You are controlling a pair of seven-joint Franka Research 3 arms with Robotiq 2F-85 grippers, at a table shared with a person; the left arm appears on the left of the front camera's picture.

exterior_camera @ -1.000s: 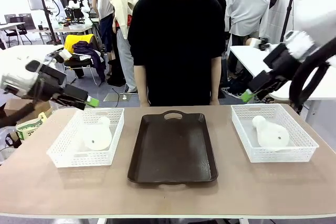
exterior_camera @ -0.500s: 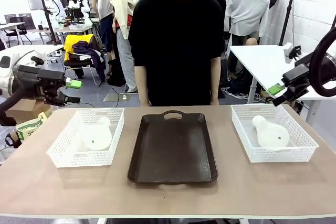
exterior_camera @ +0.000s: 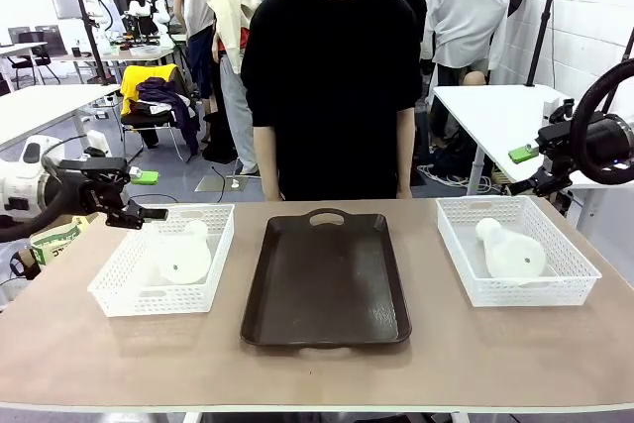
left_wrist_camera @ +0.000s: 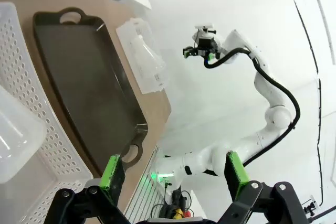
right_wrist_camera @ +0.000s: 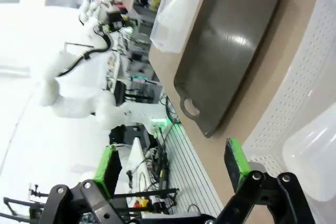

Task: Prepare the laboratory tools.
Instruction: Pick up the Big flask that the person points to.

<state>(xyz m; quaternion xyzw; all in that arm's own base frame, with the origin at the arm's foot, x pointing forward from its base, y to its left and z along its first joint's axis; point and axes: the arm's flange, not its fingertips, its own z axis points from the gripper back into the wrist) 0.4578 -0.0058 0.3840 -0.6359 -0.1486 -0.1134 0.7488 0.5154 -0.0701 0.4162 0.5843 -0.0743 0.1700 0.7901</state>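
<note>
Lying in white baskets (exterior_camera: 119, 294): left flask (exterior_camera: 183, 257) at 9 o'clock from brown tray (exterior_camera: 327, 284), right flask (exterior_camera: 512, 251) at 3 o'clock; hanging wide open, holding nothing: left gripper (exterior_camera: 149, 195) at 11 o'clock from left flask, right gripper (exterior_camera: 525, 170) at 12 o'clock from right flask.

The person (exterior_camera: 332, 96) in the upper centre of the front view wears a plain black T-shirt (exterior_camera: 327, 47) with short sleeves. At the left edge, the left gripper (exterior_camera: 149, 195) is black and angular with bright green pads (exterior_camera: 145, 177). The left arm (exterior_camera: 20, 190) behind it is a rounded white shell with a thin black cable (exterior_camera: 61, 146) looping over it. At the right edge, the right gripper (exterior_camera: 523, 171) looks the same, under a thick black hose (exterior_camera: 594, 111). In the left wrist view, the right arm (left_wrist_camera: 273, 98) has white tubular links and rounded joints.
</note>
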